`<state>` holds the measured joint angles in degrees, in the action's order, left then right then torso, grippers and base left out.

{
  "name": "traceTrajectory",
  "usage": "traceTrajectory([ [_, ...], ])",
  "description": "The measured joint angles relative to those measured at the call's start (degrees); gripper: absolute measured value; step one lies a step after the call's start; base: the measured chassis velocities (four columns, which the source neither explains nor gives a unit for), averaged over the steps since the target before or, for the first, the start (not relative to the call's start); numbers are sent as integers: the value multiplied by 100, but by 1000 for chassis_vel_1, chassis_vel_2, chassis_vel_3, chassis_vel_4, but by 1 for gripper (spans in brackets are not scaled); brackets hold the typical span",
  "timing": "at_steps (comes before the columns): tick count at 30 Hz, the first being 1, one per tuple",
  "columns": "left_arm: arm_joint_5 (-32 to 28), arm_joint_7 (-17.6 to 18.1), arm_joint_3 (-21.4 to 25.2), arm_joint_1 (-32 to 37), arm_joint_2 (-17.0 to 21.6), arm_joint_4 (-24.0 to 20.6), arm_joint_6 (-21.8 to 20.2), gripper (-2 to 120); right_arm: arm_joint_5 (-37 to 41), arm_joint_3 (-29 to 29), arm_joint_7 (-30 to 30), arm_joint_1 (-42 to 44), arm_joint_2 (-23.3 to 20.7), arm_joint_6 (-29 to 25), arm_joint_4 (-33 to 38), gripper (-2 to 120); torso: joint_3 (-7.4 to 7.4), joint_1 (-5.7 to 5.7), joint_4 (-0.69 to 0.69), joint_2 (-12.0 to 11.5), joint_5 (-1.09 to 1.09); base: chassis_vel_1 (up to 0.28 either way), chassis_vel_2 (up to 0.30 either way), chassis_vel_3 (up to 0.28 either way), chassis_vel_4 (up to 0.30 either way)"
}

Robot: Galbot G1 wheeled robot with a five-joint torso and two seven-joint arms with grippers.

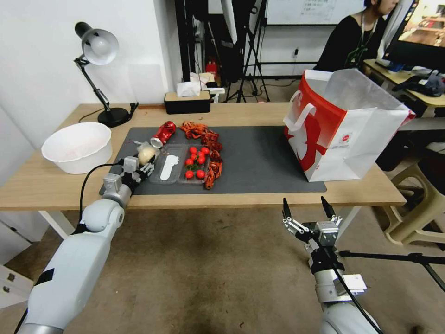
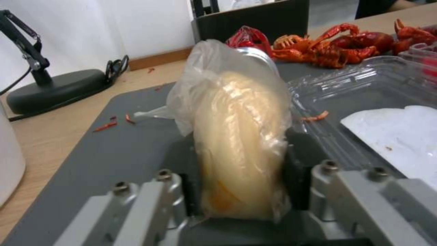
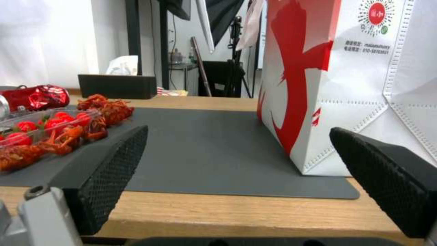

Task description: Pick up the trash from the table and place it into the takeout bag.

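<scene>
A beige lump in clear wrap is at the left end of the dark mat, and my left gripper is shut on it, one dark pad pressed to each side. Just behind it lies the dented red can. A clear tray with small red tomatoes and red crayfish shells lie mid-mat. The takeout bag stands open at the table's right end. My right gripper hangs open in front of the front edge of the table, level with the bag.
A white bowl sits on the table's left end. A desk lamp and a black tissue box stand along the back edge. A beige stool and a tripod leg are at the right.
</scene>
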<state>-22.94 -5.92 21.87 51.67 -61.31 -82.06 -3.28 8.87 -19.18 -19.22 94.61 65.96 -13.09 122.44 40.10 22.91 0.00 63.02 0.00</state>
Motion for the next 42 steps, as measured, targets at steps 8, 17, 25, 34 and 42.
traceTrajectory([
  [8, 0, -2, 6, -15, 64, -36, 15, 11, 1, 9, -2, -13, 15, 15, -4, 100, 0, 0, 0, 0, 0, 0, 0, 0, 0],
  [17, -128, -4, 71, 82, 193, -508, 37, 7, 1, 11, -2, -19, 20, 21, 23, 100, 0, 0, 1, 0, 0, 0, 0, 0, 0],
  [25, -1117, -53, -263, -140, 454, -1454, 93, 7, 1, 25, 2, -22, 21, 22, 49, 100, 0, 0, 0, 1, 2, 0, 0, 0, 0],
  [34, -2365, -779, -1806, -1515, 657, -1515, 511, 7, 0, -21, 3, -12, 17, 22, 55, 100, 1, 0, 1, 1, -3, 0, 0, 0, 0],
  [42, -2898, -807, -3396, -3152, 194, -966, 518, 7, 0, -124, 3, -12, 5, 24, 57, 100, 1, 1, 0, 0, 2, 0, 0, 0, 0],
])
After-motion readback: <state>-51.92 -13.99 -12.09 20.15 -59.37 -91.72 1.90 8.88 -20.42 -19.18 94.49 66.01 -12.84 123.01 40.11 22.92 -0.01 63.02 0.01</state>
